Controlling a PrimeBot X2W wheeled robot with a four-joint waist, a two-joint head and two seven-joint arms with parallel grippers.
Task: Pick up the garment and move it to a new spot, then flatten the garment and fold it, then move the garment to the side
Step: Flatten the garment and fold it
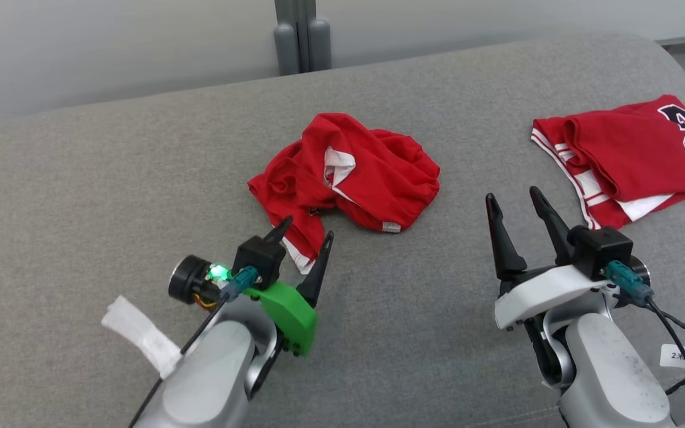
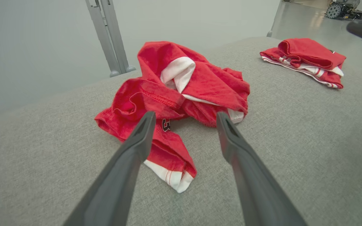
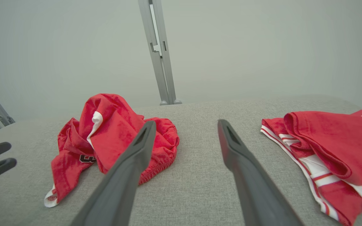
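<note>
We are looking at a crumpled red-and-white garment (image 1: pixel 354 172) of soft matt knit cloth, and at a grey surface (image 1: pixel 110 196) covered in coarse woven fabric. The folded red numbered jersey (image 1: pixel 634 154) is showing the same dull cloth. We are seeing matt dark plastic fingers on the left tool (image 1: pixel 308 227) and right tool (image 1: pixel 513 194), a smooth green plastic bracket (image 1: pixel 286 312), and a grey post (image 1: pixel 301 35) looking like satin metal.

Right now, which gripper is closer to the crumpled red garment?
Left. The left gripper hangs open at the trailing end of the crumpled red garment. The right gripper, also open, sits off to its right over the grey cushion, nearer the folded jersey.
</note>
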